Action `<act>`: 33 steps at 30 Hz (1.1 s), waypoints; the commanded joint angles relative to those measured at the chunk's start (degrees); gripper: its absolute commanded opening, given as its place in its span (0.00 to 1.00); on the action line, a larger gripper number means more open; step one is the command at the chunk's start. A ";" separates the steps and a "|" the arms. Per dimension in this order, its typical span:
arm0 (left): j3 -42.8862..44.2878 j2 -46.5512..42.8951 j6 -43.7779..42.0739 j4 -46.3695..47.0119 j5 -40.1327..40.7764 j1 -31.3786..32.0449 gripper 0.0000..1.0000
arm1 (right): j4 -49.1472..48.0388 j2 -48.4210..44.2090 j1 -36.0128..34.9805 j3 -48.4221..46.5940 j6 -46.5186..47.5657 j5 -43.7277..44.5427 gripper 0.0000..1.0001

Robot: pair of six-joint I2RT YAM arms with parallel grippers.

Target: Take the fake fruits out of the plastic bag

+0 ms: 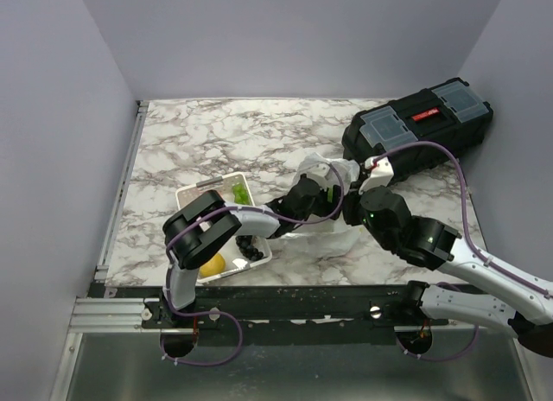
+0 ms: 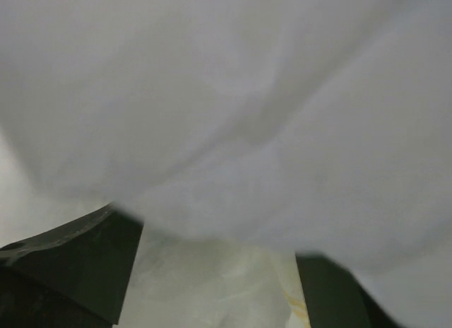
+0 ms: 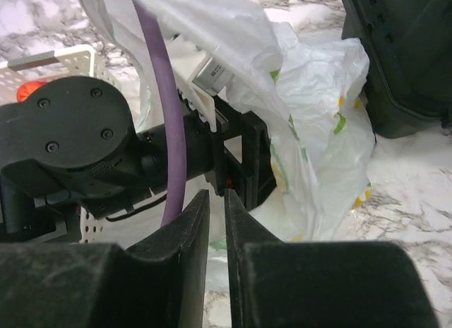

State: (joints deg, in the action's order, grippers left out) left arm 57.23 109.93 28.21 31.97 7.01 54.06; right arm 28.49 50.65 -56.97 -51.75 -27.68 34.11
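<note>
The plastic bag (image 1: 335, 213) lies crumpled at mid-table; it also shows in the right wrist view (image 3: 318, 123). My left gripper (image 1: 313, 194) reaches into its mouth. In the left wrist view white film (image 2: 233, 109) fills the frame and the dark fingers (image 2: 70, 271) stand wide apart with only film between them. My right gripper (image 3: 217, 197) hovers close beside the left gripper's body, its jaws nearly together with nothing seen in the thin slit. A light-green grape bunch (image 1: 240, 192) and a dark grape bunch (image 1: 251, 248) lie in the white tray (image 1: 192, 194). The round green fruit is hidden.
A yellow fruit (image 1: 212, 264) lies in the tray's near corner and a red fruit (image 3: 28, 91) shows at the tray's edge (image 3: 70, 59). A black toolbox (image 1: 419, 129) stands at the back right, close behind the bag. Purple cables (image 3: 166, 109) loop over both arms.
</note>
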 commanded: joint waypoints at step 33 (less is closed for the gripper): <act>-6.05 -17.79 4.58 -14.77 -10.03 -3.09 0.05 | 2.63 -4.03 0.04 3.51 -5.86 5.80 0.19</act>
State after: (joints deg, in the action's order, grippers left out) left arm 53.32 97.06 31.99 19.86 -2.15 50.92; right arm 32.56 48.77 -56.90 -50.06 -32.03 36.60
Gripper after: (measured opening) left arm 0.059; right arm 0.196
